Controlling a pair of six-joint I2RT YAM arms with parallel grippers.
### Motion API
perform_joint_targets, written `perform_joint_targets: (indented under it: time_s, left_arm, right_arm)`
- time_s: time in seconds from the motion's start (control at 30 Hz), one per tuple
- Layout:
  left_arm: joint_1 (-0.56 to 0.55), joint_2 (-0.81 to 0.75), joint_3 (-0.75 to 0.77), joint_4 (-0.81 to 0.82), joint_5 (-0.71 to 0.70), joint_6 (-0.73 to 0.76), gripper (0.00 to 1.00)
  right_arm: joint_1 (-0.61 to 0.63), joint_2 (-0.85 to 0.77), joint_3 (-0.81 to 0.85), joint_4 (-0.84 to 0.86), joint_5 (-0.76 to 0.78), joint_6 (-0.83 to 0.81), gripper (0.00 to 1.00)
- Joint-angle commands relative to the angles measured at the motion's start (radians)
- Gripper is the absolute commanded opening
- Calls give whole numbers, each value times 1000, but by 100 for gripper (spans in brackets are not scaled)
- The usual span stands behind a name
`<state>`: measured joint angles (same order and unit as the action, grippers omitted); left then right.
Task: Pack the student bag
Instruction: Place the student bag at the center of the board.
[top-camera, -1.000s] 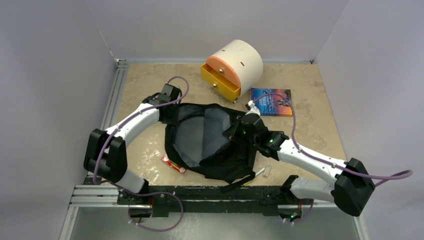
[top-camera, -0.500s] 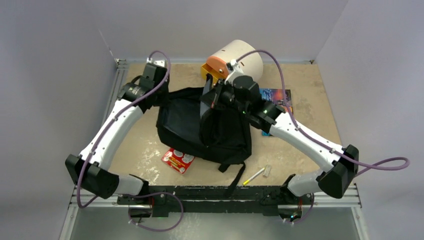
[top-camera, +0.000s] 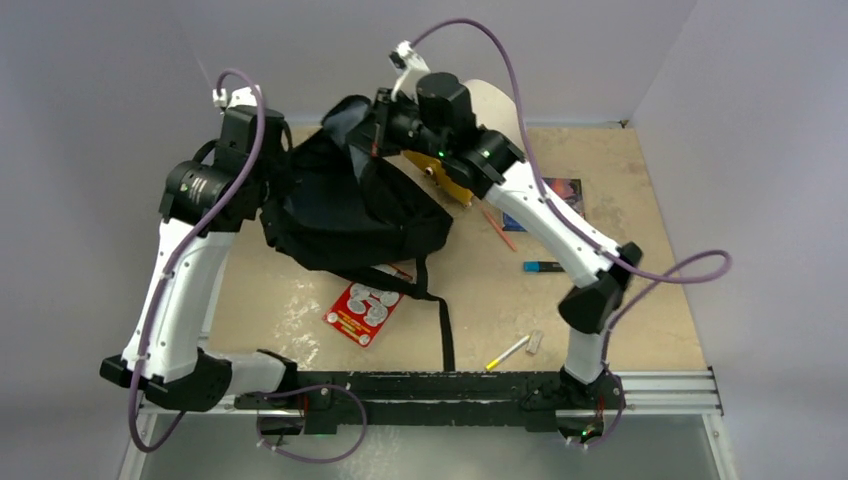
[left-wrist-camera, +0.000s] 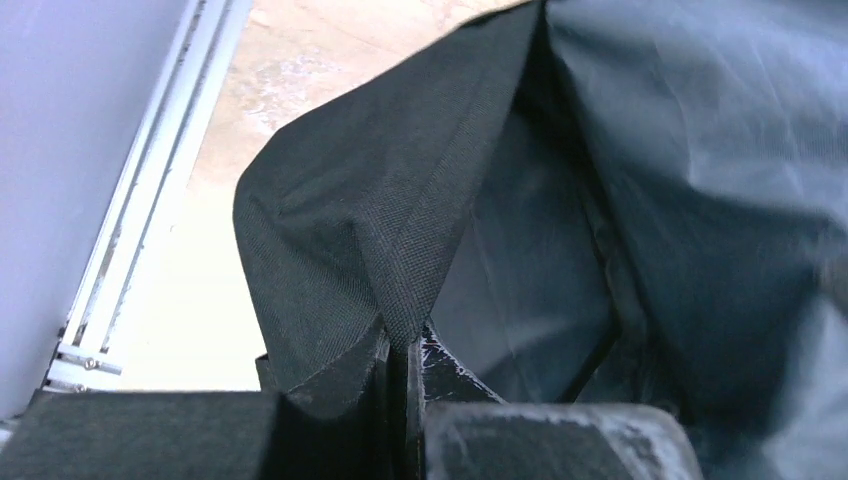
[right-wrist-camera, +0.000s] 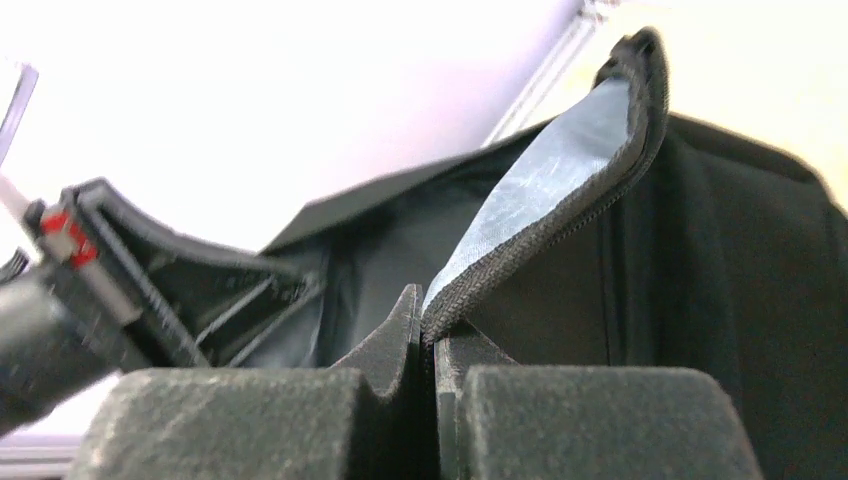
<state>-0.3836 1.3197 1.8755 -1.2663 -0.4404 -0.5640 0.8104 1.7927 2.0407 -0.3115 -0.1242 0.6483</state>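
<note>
The student bag (top-camera: 345, 205), a soft black backpack, hangs lifted at the back left, and one strap (top-camera: 443, 325) trails down onto the table. My left gripper (top-camera: 278, 152) is shut on the left edge of its opening. In the left wrist view the jaws (left-wrist-camera: 405, 340) pinch a fold of black fabric (left-wrist-camera: 400, 220), with blue-grey lining beyond it. My right gripper (top-camera: 378, 118) is shut on the opposite rim. In the right wrist view the jaws (right-wrist-camera: 428, 322) clamp the zipper edge (right-wrist-camera: 560, 200).
Below the bag lies a red card of round pieces (top-camera: 365, 310). An orange pencil (top-camera: 498, 226), a blue marker (top-camera: 543, 267), a yellow pen (top-camera: 508, 352) and a small eraser (top-camera: 535, 342) lie to the right. The cream drawer box (top-camera: 492, 100) and a book (top-camera: 565, 190) sit behind the right arm.
Both arms have lifted the bag off the table and carried it up and to the back left. The red card, the pencil and the marker now show where it lay.
</note>
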Motion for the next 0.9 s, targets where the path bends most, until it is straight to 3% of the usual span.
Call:
perform_joint_targets:
  time_s: [0.0,0.1,0.23,0.33,0.47,0.6,0.87]
  left_arm:
    - [5,-64,35,-44,-111,-72,0]
    - [5,-94,-12,-17,-168,-102,0]
    - [5,-129,-89,55,-187,-133,0]
    - [5,-189,-253,152,-171,-169,0]
    - [5,-262,-545,271,-42,-255,0]
    - [5,-275,-735,305,20,-353,0]
    - [5,-234,-905,373,24,-413,0]
  right_arm:
    - [-1,139,284,38,-71,-192,0]
    - [-1,211,361,119,-86,-318,0]
    - [-2,254,339,284,-110,-489,0]
    - [-3,302,333,301,-133,-558,0]
    - [-26,374,309,264,-138,-561,0]
    - [-73,442,316,198,-146,-496,0]
    - [-157,526,294,156,-12,-478,8]
